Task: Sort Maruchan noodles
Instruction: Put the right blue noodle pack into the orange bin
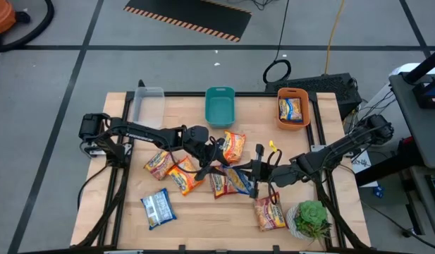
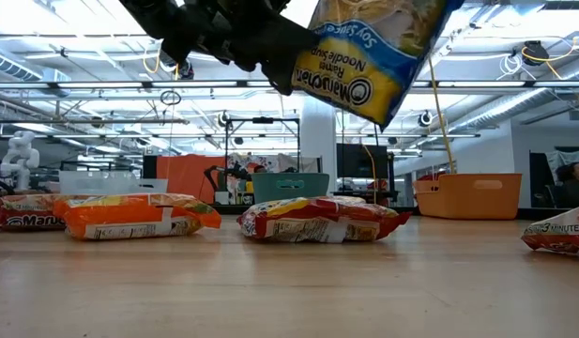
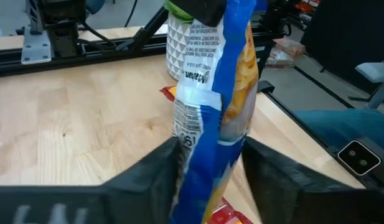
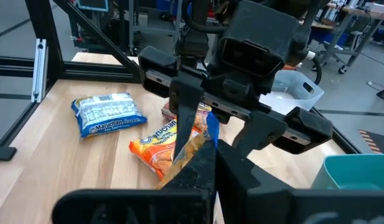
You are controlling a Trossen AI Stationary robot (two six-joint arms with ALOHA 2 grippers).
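Hanging between the two grippers above the table [image 1: 132, 233], the blue-edged packet [image 3: 220, 106] looks light, crinkly and slippery, best pinched at a sealed end. The right gripper [image 4: 207, 158] is clamped shut on one end; the left gripper [image 3: 210, 155] straddles the other end, its fingers [image 3: 163, 165] close beside the wrapper, though contact is unclear. The low view alone reads the soy-sauce label; the high view shows the bins [image 1: 220, 106] beyond the grippers.
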